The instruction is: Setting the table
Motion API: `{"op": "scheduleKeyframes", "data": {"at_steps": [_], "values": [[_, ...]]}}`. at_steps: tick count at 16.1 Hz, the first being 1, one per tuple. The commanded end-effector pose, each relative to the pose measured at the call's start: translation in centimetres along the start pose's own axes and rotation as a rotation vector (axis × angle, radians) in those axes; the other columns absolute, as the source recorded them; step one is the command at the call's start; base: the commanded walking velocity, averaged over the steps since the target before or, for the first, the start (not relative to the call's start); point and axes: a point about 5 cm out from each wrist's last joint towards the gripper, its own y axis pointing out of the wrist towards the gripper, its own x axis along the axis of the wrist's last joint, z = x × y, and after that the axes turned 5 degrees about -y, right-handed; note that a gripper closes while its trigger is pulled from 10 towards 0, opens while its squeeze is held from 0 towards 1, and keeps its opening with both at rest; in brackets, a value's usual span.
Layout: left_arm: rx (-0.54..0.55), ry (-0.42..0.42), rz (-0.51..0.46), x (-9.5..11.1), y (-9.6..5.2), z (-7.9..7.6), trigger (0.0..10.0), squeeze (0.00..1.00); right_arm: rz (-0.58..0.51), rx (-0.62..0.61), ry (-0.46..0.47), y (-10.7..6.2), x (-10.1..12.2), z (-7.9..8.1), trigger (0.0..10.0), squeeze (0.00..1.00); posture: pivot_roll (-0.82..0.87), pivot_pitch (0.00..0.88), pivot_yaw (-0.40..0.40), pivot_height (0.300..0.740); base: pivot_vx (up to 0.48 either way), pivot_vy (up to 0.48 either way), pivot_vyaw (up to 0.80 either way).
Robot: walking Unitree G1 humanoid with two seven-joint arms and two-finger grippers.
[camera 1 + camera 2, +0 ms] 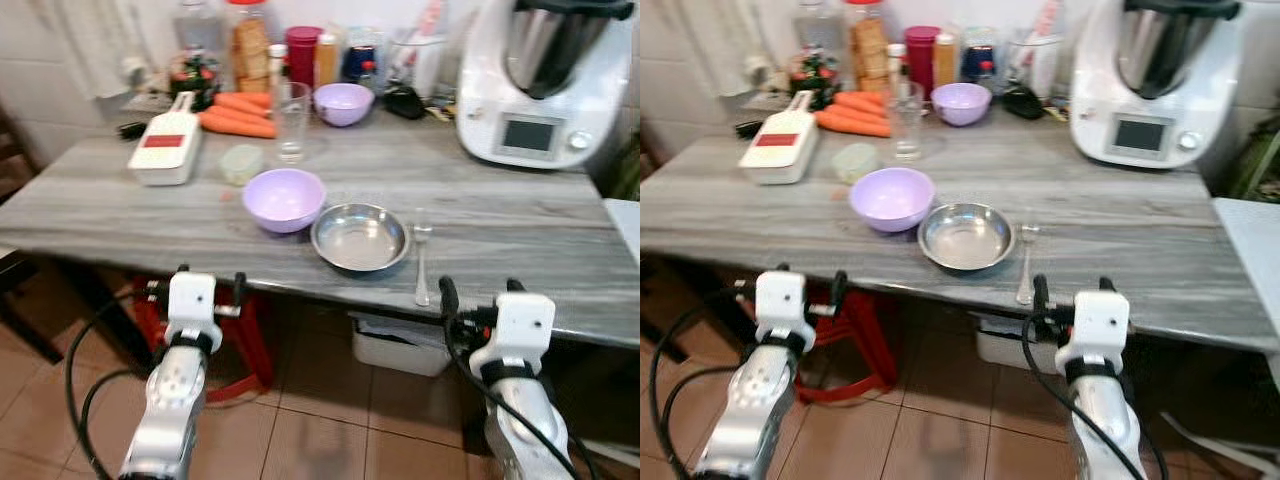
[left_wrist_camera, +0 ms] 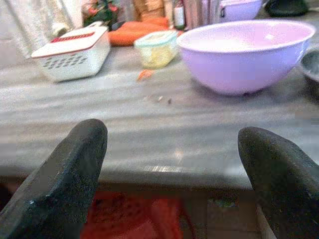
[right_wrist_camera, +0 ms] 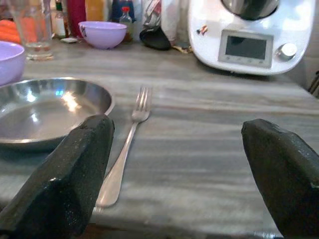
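Grey wood-grain tabletop (image 1: 500,215) runs across the kitchen, its back edge crowded with jars, bottles and a white food processor with a steel jug (image 1: 540,75). Near the front edge sits a shallow round steel plate (image 1: 360,236), and a steel fork (image 1: 422,262) lies just beside it on the robot's right, tines pointing away, handle reaching the table edge: a place setting apparently begun. A pale purple plastic bowl (image 1: 284,198) touches or nearly touches the plate's left rim. Behind it stand a small lidded container (image 1: 241,164), a clear drinking glass (image 1: 291,122) and a second purple bowl (image 1: 343,103); raw carrots (image 1: 238,113) and a white grater box with a red panel (image 1: 167,150) lie to the left, likely from food preparation rather than the setting.

Both arms are held just in front of the table edge. The left gripper (image 2: 174,164) is spread wide and empty, aimed at the near purple bowl. The right gripper (image 3: 194,169) is likewise parted and holds nothing, facing the fork and plate. Judging by this, the glass still needs bringing forward, and the left arm seems best placed to reach it.
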Motion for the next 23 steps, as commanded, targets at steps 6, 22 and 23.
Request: {"op": "scheduleKeyframes", "data": {"at_steps": [6, 22, 23], "values": [[0.009, 0.020, 0.021, -0.4, -0.1, 0.3, 10.0, 0.00, -0.017, 0.006, 0.002, 1.3, 0.4, 0.0, 10.0, 0.00, -0.05, 0.000, 0.016, 0.740, -0.235, 0.000, 0.00], [-0.016, 0.023, 0.032, -0.7, -0.2, -0.1, 10.0, 0.00, 0.000, -0.023, 0.019, 1.5, 0.0, -0.4, 10.0, 0.00, -0.06, 0.000, 0.019, 0.740, -0.292, 0.000, 0.00], [-0.016, 0.022, 0.033, -0.7, -0.2, 0.0, 10.0, 0.00, 0.001, -0.026, 0.021, 1.5, 0.0, -0.5, 10.0, 0.00, -0.06, 0.000, 0.018, 0.740, -0.296, 0.000, 0.00]]}}
